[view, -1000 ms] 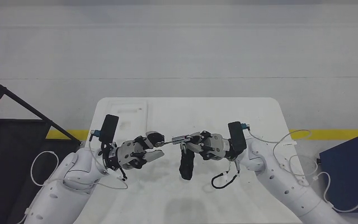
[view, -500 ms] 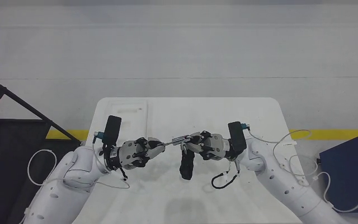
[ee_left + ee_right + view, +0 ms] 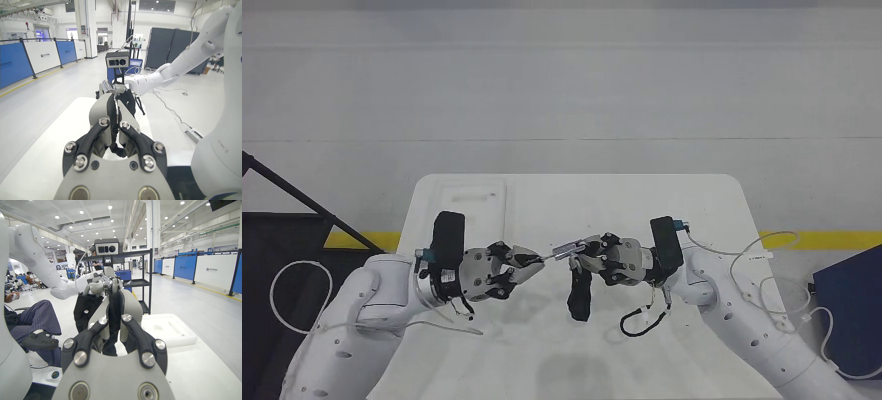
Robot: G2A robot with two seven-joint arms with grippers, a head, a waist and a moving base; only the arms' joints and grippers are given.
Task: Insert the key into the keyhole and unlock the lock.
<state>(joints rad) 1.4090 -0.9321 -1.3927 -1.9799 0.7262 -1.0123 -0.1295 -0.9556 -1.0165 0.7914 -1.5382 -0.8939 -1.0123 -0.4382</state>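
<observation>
Left gripper (image 3: 526,260): closed tight on the key (image 3: 116,110), fingers pinched on its flat blade, with a strand of black fabric caught between them. It sits at 9 o'clock of the lock.
Right gripper (image 3: 582,256): closed on the lock (image 3: 96,288), at 3 o'clock of it, facing the other gripper above the middle of the table (image 3: 692,210).
Key (image 3: 542,256): held roughly level, pointing toward 3 o'clock at the lock.
Lock (image 3: 564,248): silver, held off the table between the two grippers. The key's tip seems to meet it (whether it sits inside the keyhole cannot be told).
Black pouch (image 3: 578,297): hangs from the lock toward 6 o'clock.
Black cord (image 3: 642,322): looped at about 5 o'clock of the right gripper, under that arm's wrist.
Foam tray (image 3: 467,195): white, at the table's 11 o'clock corner, well apart from both grippers.
</observation>
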